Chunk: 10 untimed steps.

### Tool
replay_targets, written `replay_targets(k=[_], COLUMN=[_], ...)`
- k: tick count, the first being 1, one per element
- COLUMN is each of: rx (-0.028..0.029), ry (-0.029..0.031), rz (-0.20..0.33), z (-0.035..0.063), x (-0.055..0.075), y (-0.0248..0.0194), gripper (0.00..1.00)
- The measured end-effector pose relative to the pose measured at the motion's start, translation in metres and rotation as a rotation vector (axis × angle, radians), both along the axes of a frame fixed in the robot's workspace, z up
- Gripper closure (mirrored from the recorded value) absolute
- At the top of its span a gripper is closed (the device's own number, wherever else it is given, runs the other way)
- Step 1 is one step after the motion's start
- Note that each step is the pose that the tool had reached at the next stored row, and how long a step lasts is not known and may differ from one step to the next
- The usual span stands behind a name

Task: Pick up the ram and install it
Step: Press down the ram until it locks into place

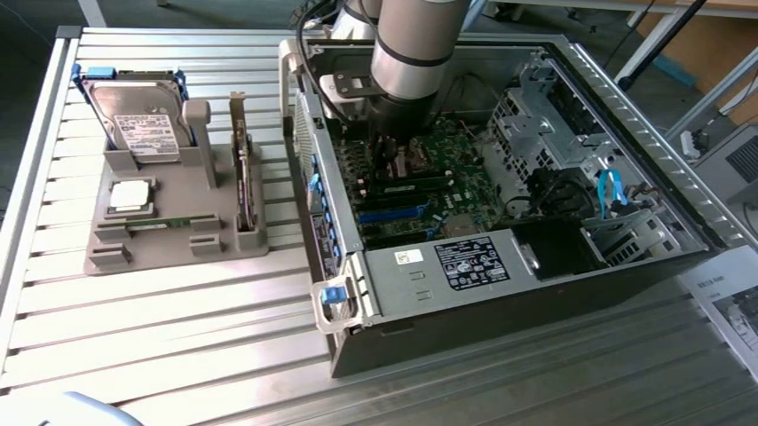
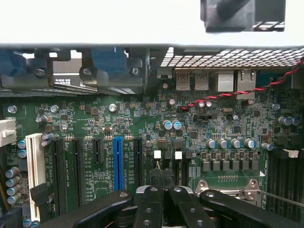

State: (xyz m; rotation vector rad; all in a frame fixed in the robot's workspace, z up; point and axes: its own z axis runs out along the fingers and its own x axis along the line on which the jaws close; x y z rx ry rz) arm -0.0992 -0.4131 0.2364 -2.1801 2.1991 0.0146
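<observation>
The end effector [image 2: 164, 190] hangs inside the open computer case [image 1: 498, 293], low over the green motherboard [image 2: 142, 128], with its fingers [image 2: 151, 204] pressed together and nothing visibly between them. The ram [image 1: 160, 223], a thin green stick, lies well away from the end effector, outside the case on the grey holder [image 1: 177, 240] that stands on the desk [image 1: 154, 337]. It looks light and stiff but fragile; a sound hold would probably be on its two long edges near the middle, clear of the chips and the contact strip, since twisting could crack it. On the same holder, farther from the end effector than the ram's slot, stands the hard drive [image 1: 140, 120]; a silver processor chip [image 1: 130, 195] sits just beside the ram, and an upright dark expansion card [image 1: 244, 173] stands between the ram and the case, so it could hinder a reach across. Below the end effector lie dark slots, a blue slot [image 2: 118, 161] and rows of small capacitors [image 2: 223, 142], with a red-and-black wire [image 2: 247, 90] running beyond them.
</observation>
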Motion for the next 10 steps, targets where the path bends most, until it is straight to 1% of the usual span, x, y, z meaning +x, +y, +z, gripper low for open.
replay_targets(k=[10], rx=[0.0], ry=[-0.0002], rz=[0.0], z=[-0.0018], x=[0.0], y=[0.0], gripper=[0.9])
